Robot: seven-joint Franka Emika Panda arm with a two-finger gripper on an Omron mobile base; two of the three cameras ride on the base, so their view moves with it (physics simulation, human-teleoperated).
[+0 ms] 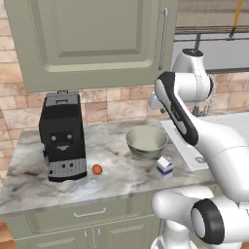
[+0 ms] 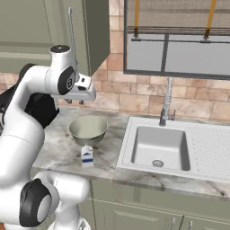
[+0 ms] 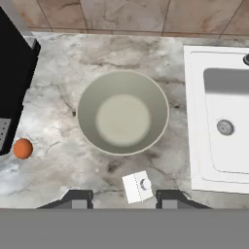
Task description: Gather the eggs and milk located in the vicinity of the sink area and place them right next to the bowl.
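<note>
The pale grey-green bowl point(image 1: 147, 142) point(image 2: 88, 129) point(image 3: 122, 112) stands empty on the marble counter, left of the sink point(image 2: 159, 146) point(image 3: 223, 126). The milk point(image 1: 165, 167) point(image 2: 87, 155) point(image 3: 137, 186), a small white carton with blue marks, stands upright just in front of the bowl near the counter's front edge. The egg point(image 1: 97, 169) point(image 3: 23, 148), a small orange-brown ball, lies to the bowl's left, beside the coffee machine's foot. My gripper point(image 2: 75, 102) point(image 3: 125, 197) hangs high over the bowl, pointing down, its fingers apart with nothing between them.
A black coffee machine point(image 1: 62, 136) point(image 3: 12, 82) stands at the counter's left. A chrome faucet point(image 2: 165, 108) rises behind the basin, with a ribbed drainboard point(image 2: 211, 143) to its right. Wall cabinets point(image 1: 92, 39) hang above the counter. Bare marble lies around the bowl.
</note>
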